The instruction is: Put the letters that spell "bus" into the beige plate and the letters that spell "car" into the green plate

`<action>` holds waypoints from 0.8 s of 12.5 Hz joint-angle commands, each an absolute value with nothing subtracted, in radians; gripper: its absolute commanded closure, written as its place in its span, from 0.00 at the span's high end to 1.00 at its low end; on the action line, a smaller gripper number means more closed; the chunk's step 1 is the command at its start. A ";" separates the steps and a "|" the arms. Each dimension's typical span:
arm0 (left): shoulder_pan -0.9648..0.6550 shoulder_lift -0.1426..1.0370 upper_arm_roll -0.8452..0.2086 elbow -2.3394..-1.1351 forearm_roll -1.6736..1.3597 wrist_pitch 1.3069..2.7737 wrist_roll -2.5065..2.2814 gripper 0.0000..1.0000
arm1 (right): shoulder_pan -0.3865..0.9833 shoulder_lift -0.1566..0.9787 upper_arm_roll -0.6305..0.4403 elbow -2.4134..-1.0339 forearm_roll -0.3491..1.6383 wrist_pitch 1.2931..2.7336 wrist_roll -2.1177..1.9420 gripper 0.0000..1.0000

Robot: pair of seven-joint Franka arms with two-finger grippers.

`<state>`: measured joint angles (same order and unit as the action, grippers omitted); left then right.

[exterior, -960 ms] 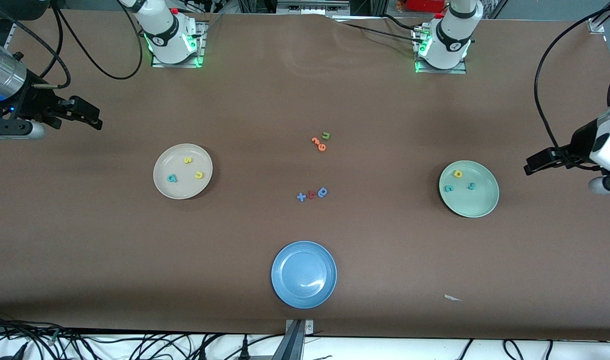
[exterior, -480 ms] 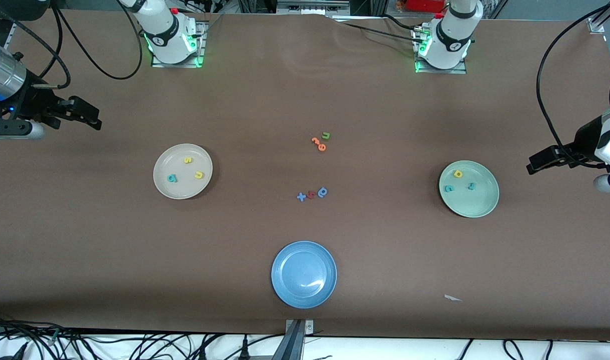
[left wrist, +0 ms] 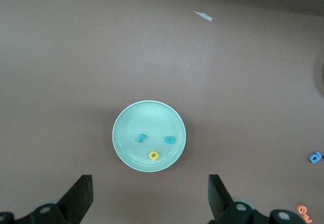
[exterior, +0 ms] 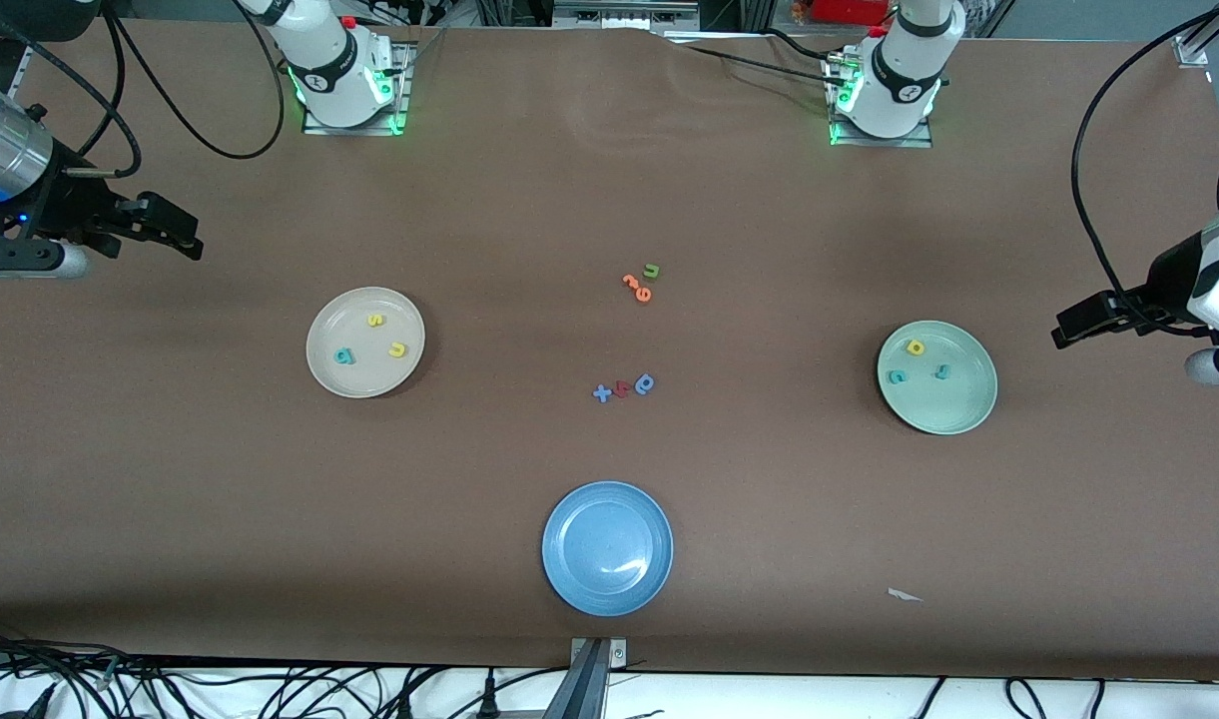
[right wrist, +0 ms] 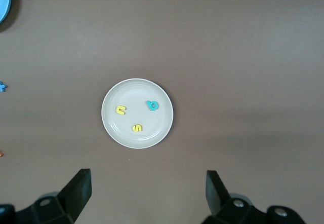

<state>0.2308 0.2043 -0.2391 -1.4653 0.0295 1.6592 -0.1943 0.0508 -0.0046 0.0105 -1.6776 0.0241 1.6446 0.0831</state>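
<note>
Brown table (exterior: 609,200): b, u, s (exterior: 373,338) in beige plate (exterior: 321,371); c, a, r (exterior: 916,363) in green plate (exterior: 973,414); both hands wide.

Around the blue plate (exterior: 607,548) we see bare brown table (exterior: 220,519) toward both arms' ends, wide enough for a gripper to pass. Farther from the front camera than that plate, the blue, red and orange loose letters (exterior: 624,387) lie in the way at mid-table. Only a paper scrap (exterior: 905,595) lies toward the left arm's end.

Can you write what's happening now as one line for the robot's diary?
beige plate: b, u, s in | green plate: c, a, r in | left gripper: open, waits | right gripper: open, waits
</note>
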 commanded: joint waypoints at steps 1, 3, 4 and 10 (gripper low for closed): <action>0.235 0.174 -0.236 -1.438 0.018 1.612 -0.196 1.00 | 0.052 0.000 0.011 -1.667 0.008 1.647 0.087 1.00; 0.236 0.172 -0.233 -1.427 0.014 1.609 -0.195 1.00 | 0.052 0.000 0.011 -1.667 0.008 1.647 0.087 1.00; 0.236 0.170 -0.235 -1.427 0.012 1.609 -0.196 1.00 | 0.052 0.000 0.011 -1.667 0.008 1.647 0.087 1.00; 0.223 0.172 -0.230 -1.430 0.014 1.608 -0.198 1.00 | 0.052 0.000 0.011 -1.667 0.008 1.647 0.087 1.00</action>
